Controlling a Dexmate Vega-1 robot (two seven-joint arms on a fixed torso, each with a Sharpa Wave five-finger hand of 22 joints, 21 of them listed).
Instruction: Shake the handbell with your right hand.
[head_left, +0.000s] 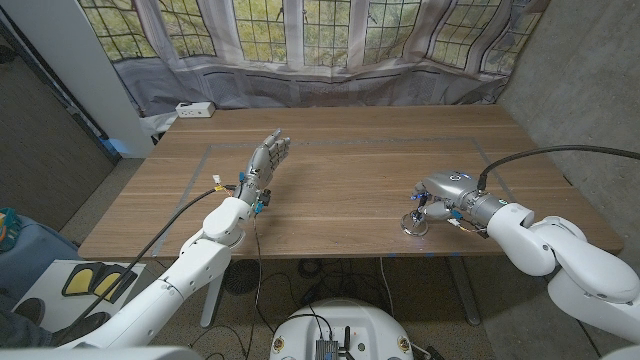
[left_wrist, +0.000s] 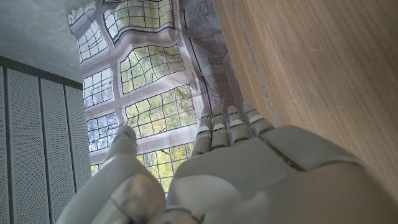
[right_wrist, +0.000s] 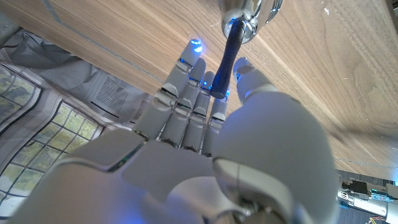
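Observation:
The handbell stands on the wooden table at the front right, a shiny silver bell with a dark handle. My right hand is over it from the right. The handle runs up between the thumb and the fingers, which are not yet closed on it; the fingers stay fairly straight. The handle's top end is hidden behind the hand. My left hand is raised at the table's left middle, far from the bell, fingers straight and together, holding nothing.
A white power strip lies at the table's far left corner. Thin tape lines mark a rectangle on the tabletop. A printed window curtain hangs behind the table. Cables run along both arms.

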